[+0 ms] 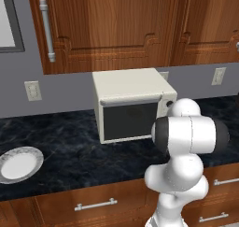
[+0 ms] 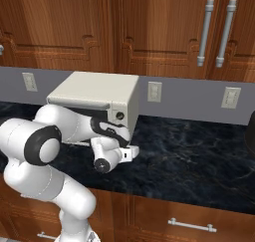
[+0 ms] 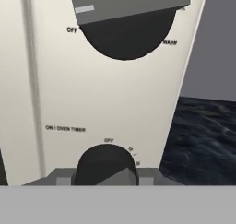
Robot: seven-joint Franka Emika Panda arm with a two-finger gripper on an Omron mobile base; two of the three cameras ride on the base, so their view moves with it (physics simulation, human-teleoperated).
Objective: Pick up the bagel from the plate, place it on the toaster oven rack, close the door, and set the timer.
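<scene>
The cream toaster oven [image 1: 126,88] [image 2: 94,89] stands on the dark counter with its door [image 1: 130,120] closed, so the toaster oven rack is hidden behind the dark glass. The bagel is out of view. At the counter's left edge lies the white plate [image 1: 18,164], bare. My gripper [image 2: 123,145] [image 3: 107,172] is pressed up to the oven's right front panel. Its jaws flank the lowest dark knob [image 3: 107,165], marked as the oven timer, and are shut on it. A larger knob [image 3: 126,20] sits above it.
Brown wooden cabinets [image 1: 116,25] hang above the oven, and drawers [image 1: 95,205] run below the counter [image 2: 199,151]. Wall outlets [image 2: 154,91] sit on the grey backsplash. My own arm [image 1: 189,137] blocks the oven's lower right corner in the left base view.
</scene>
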